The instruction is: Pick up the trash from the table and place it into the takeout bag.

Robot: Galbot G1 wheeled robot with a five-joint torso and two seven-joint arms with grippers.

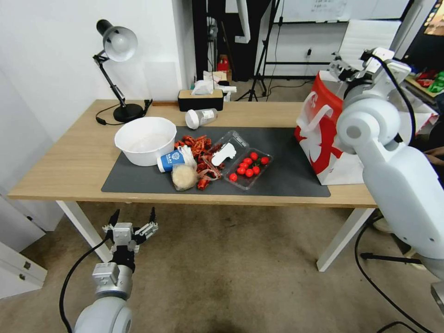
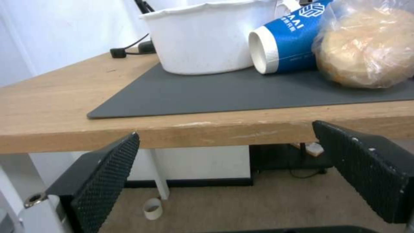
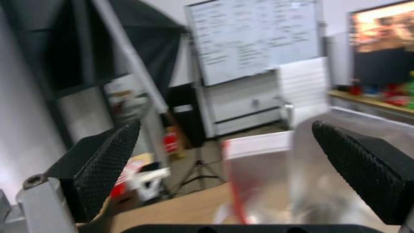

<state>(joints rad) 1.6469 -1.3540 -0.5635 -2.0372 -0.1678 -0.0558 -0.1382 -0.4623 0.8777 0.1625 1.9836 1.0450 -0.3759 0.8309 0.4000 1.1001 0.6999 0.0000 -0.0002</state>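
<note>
Head view: the left gripper (image 1: 132,217) hangs below the near edge of the table (image 1: 69,162), close to its near-left leg, fingers pointing up and spread wide with nothing between them. The right arm is raised at the right end of the table, its right gripper (image 1: 344,67) poised above the open top of the takeout bag (image 1: 323,138); the finger spacing cannot be read here. One takeout bag, red and white with a white loop handle, stands upright on the right end of the dark grey mat (image 1: 286,175). On the mat's left part stands one white bowl (image 1: 144,140). Just beside it lies one blue-and-white paper cup (image 1: 170,161) on its side, and one clear plastic bag with a beige lump (image 1: 184,176) touches the cup near the mat's near edge. Red scraps (image 1: 196,145) lie behind them. One clear tray of cherry tomatoes (image 1: 249,167) sits mid-mat. One clear white-lidded jar (image 1: 200,117) lies on its side on bare wood beyond the mat's far edge.

Left wrist view: both black textured fingers (image 2: 103,174) are set wide apart below the table edge.

Right wrist view: the fingers (image 3: 108,161) are spread wide and empty over the bag's silvery lining (image 3: 276,181).
</note>
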